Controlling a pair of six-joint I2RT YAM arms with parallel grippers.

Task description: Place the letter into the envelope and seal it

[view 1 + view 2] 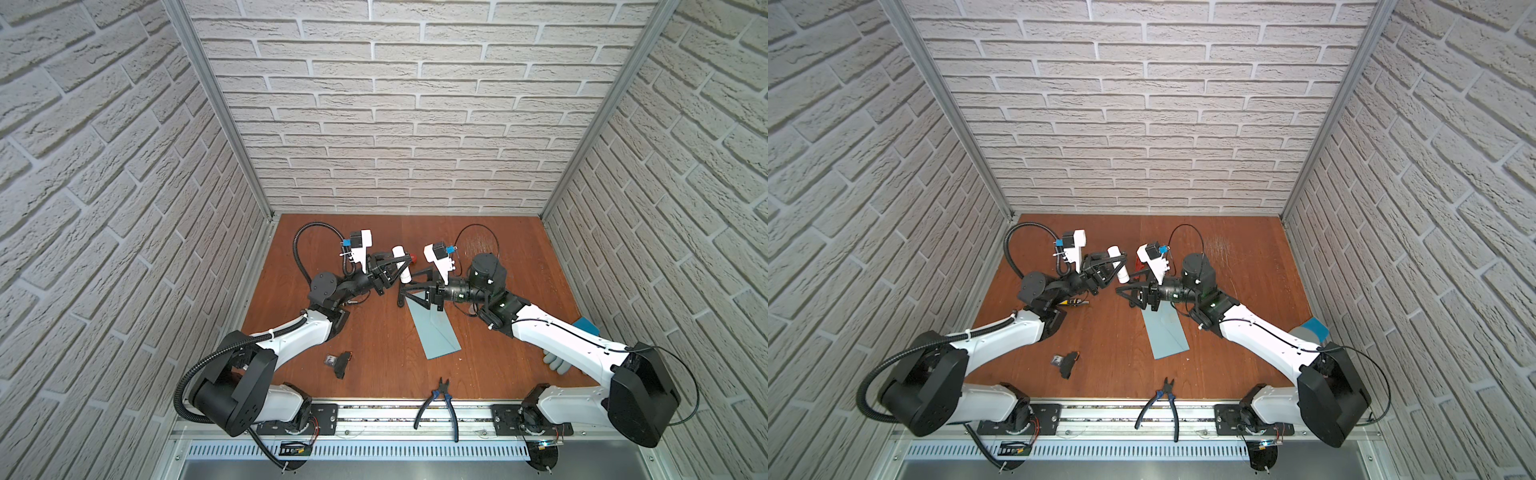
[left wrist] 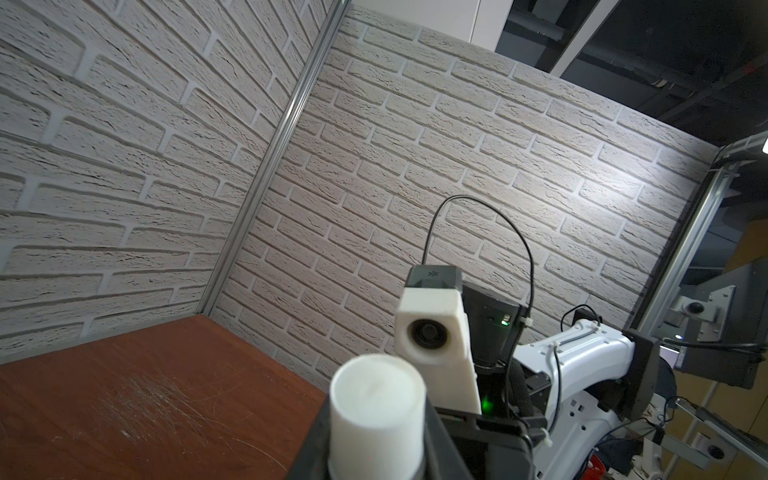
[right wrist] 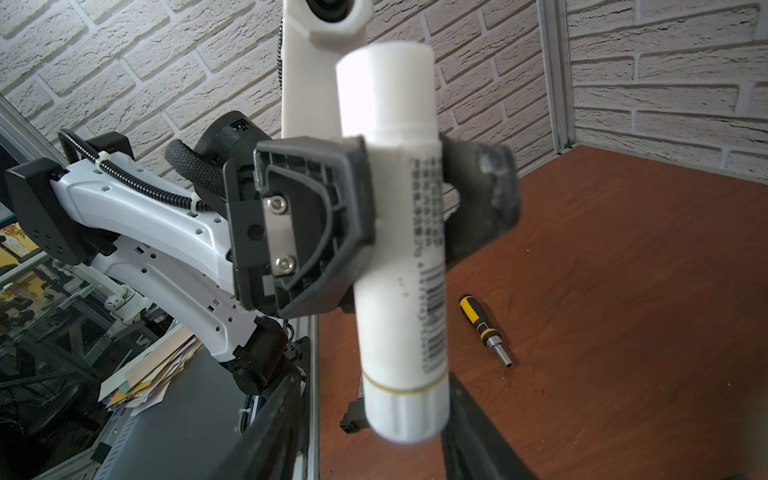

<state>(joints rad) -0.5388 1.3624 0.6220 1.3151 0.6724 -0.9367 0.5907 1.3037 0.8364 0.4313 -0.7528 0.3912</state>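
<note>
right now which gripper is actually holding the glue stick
The left gripper: its jaws clamp the white glue stick at mid-length. The right gripper only straddles one end of it, jaws open.

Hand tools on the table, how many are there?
2: pliers at the table's front edge; a screwdriver lying under the left arm. The arms may hide more.
</note>
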